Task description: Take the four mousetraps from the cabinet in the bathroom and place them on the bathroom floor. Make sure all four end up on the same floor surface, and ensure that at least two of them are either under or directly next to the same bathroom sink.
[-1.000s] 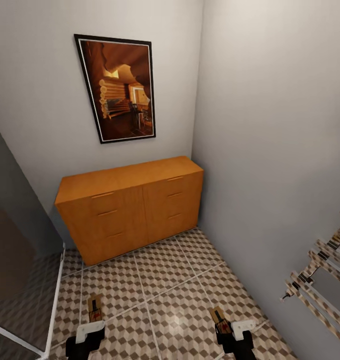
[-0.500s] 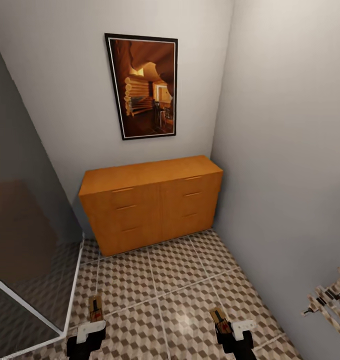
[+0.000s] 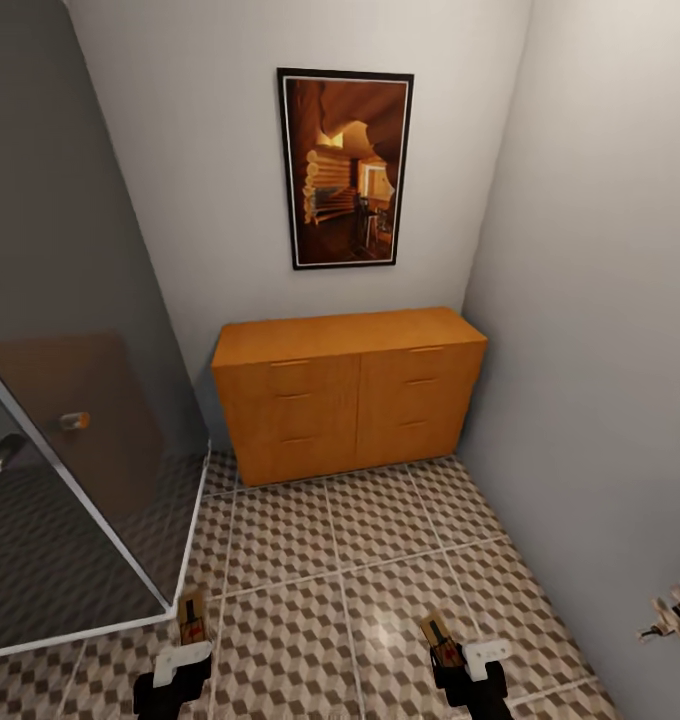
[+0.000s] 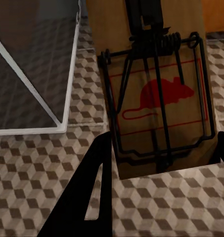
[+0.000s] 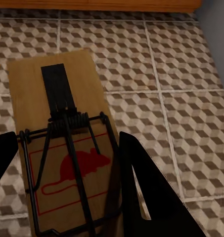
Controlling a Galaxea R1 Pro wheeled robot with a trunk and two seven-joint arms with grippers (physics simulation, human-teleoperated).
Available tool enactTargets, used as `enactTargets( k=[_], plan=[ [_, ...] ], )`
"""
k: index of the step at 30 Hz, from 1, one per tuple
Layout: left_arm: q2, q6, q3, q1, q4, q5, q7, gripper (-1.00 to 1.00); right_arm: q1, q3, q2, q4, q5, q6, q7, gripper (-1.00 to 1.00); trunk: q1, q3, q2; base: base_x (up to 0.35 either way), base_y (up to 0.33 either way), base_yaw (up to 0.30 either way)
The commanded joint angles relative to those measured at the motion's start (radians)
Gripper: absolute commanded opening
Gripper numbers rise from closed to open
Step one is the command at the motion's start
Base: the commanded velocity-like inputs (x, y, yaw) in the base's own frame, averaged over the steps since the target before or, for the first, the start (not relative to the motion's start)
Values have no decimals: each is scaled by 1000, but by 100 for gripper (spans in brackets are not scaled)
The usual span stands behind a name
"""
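Orange-brown wood is what I see first from the head camera: the cabinet [image 3: 350, 392] stands against the far wall, drawers shut, under a framed picture [image 3: 346, 168] of a log cabin. The dark glass shower enclosure [image 3: 70, 400] takes up the side of the room on my left arm's side. The bathroom floor [image 3: 380, 560] with its cube-pattern tiles runs from the cabinet toward me. At the near edge my left hand [image 3: 185, 645] holds one mousetrap [image 3: 190, 620], its board sticking forward above the tiles, and my right hand [image 3: 455, 655] holds a second mousetrap [image 3: 440, 637] the same way. A patterned fixture [image 3: 675, 615] pokes in by the wall on the right-arm side; I cannot tell what it is.

From the left wrist camera, the mousetrap [image 4: 158, 98] sits between the two dark fingers [image 4: 92, 197], gripped at its near end, red mouse print and wire spring facing up, over the tiles beside the shower's white frame [image 4: 67, 98].

From the right wrist camera, the other mousetrap [image 5: 65, 143] is clamped likewise between the fingers [image 5: 146, 197], above the floor, with the cabinet's lower edge [image 5: 97, 5] beyond
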Motion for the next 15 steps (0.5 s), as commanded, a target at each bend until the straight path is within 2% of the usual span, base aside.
enactTargets(
  k=[1,9,15],
  plan=[
    [-1,-4,-8,-2,4,-2,8,-100,-1,6,0,1,4,-2,-8,-100,0,-3,-2,-235,0,252],
    [-1,-4,-8,-2,4,-2,8,-100,-1,6,0,1,4,-2,-8,-100,0,-8,-2,-244,0,252],
    [-1,-4,-8,-1,4,-2,8,-100,-1,6,-1,1,4,-2,-8,-100,0,-12,-2,-151,0,251]
  ],
)
